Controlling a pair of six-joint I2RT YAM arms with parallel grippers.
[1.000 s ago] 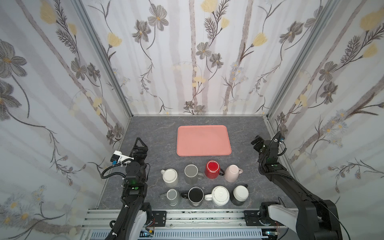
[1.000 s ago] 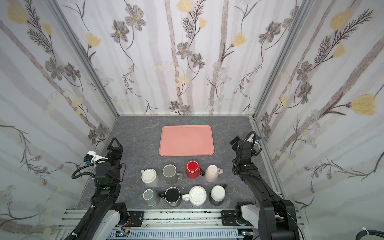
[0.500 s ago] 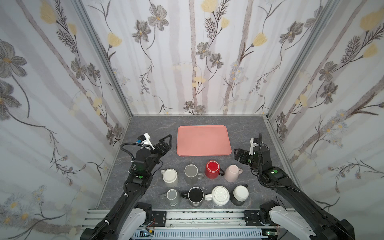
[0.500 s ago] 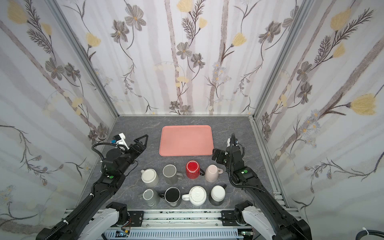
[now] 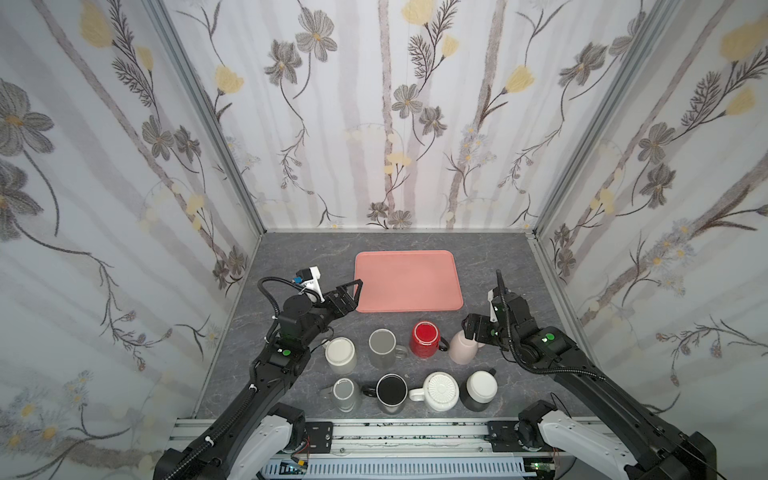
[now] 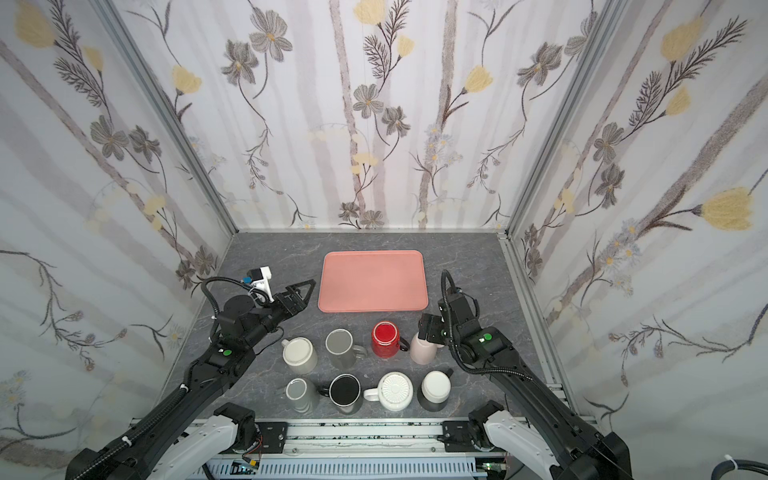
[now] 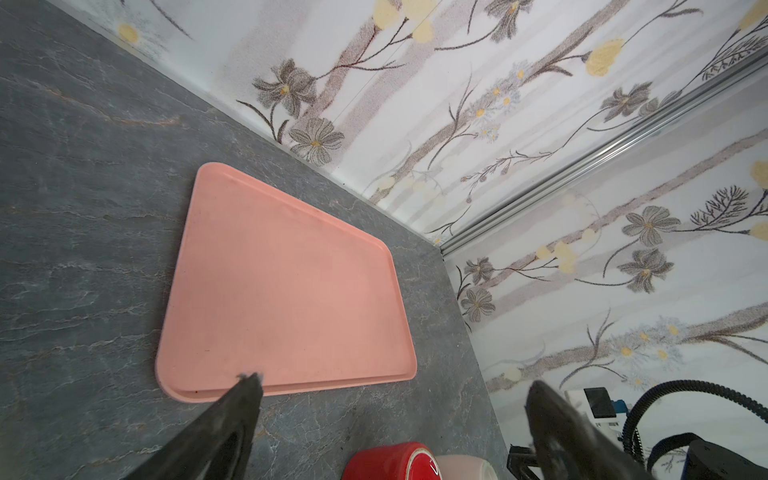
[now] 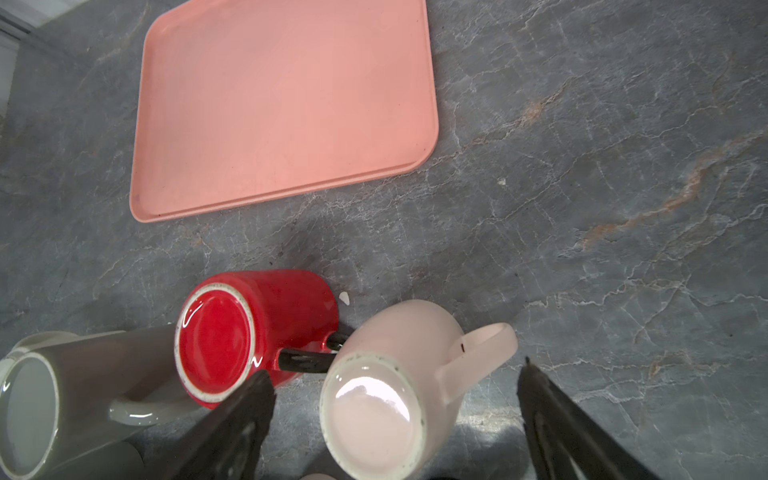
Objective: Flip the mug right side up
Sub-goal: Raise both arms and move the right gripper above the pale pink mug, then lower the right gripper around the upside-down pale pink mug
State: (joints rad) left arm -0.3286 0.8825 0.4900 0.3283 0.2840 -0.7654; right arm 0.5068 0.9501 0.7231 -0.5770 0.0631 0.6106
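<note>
A pale pink mug (image 5: 462, 351) (image 6: 423, 352) stands upside down, base up, at the right end of the back row of mugs. My right gripper (image 5: 474, 329) (image 6: 430, 330) hangs open just above it. In the right wrist view the pink mug (image 8: 386, 399) sits between the two fingers of the right gripper (image 8: 395, 368), with gaps on both sides and its handle (image 8: 478, 357) toward one finger. My left gripper (image 5: 353, 293) (image 6: 306, 291) (image 7: 392, 380) is open and empty by the tray's near left corner.
A pink tray (image 5: 407, 280) (image 8: 282, 104) lies behind the mugs. A red mug (image 5: 424, 338) (image 8: 232, 336) stands upside down right beside the pink one. Grey (image 5: 382, 347), white (image 5: 340, 353), small grey (image 5: 345, 392), black (image 5: 391, 392), ribbed white (image 5: 438, 390) and dark (image 5: 480, 388) mugs fill two rows.
Both arms swung in from the side walls. The right gripper came down over the pink mug with its jaws slightly narrower; the left gripper reached the tray's near left corner.
</note>
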